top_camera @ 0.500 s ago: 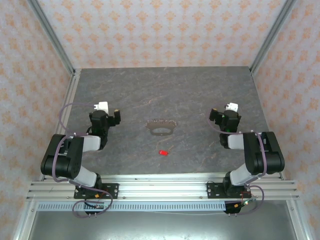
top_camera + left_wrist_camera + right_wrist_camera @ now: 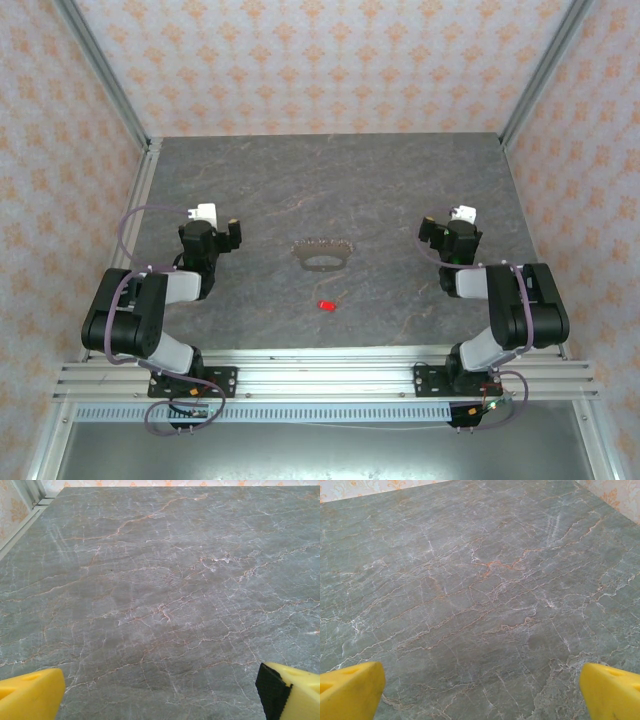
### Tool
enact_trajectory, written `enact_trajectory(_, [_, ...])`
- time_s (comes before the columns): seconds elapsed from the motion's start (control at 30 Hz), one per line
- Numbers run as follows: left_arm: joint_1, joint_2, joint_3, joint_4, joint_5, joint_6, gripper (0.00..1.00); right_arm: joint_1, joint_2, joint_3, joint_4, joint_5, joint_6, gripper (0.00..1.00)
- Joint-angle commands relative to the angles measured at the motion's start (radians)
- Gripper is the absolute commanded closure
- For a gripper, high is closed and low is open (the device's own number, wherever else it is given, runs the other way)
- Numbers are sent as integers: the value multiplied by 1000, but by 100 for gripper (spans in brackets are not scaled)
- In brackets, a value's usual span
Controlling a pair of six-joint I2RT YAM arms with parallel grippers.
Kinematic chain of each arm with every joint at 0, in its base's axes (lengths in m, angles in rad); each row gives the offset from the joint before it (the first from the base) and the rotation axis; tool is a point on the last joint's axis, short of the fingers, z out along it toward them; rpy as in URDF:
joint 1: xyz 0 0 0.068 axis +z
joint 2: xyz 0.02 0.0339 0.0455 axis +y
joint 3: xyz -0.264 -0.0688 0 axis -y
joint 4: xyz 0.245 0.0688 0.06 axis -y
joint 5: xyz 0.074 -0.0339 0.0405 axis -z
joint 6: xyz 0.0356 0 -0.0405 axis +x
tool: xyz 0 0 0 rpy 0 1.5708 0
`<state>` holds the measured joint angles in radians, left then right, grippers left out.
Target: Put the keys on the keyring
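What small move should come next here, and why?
Probably swing the left claw inward toward the red key: it and the right claw stand open and empty, and the key lies loose on the table, apart from the keyring.

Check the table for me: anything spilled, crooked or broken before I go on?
Nothing stands out. The keyring lies flat in the middle of the table, the red key sits apart on its near side, and the left gripper and right gripper hang open over bare surface.
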<state>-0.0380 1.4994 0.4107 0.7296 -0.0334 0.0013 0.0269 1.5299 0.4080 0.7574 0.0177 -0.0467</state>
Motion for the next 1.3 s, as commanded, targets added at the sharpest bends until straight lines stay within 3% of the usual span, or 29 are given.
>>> enact_trajectory(0.0, [9,-1,20,4,-3,14,0,-5,-5,16,16,-15,-8,1])
enact_trajectory(0.33, [9,-2,20,5,0,14,0,-15,-8,15,14,-33,-1,1])
enact_trajectory(0.47, [8,-59,94,-188,-1,14,0,-15,-51,20,-25,-28,-2,1])
enact_trajectory(0.63, [7,-139,195,-415,-8,-5,0,-15,-220,125,-330,92,66,1])
enact_trajectory(0.8, [7,-207,294,-590,8,-80,0,-15,-276,354,-778,265,377,0])
enact_trajectory(1.0, [1,-253,416,-792,45,-298,0,-11,-267,445,-915,-37,399,0])
enact_trajectory(1.1, [-21,-267,449,-862,101,-392,0,7,-281,405,-888,-204,407,8])
enact_trajectory(1.17, [-78,-293,438,-872,113,-415,0,35,-285,380,-887,-281,409,13])
enact_trajectory(1.27, [-181,-317,425,-895,114,-446,0,98,-280,362,-913,-317,406,13])
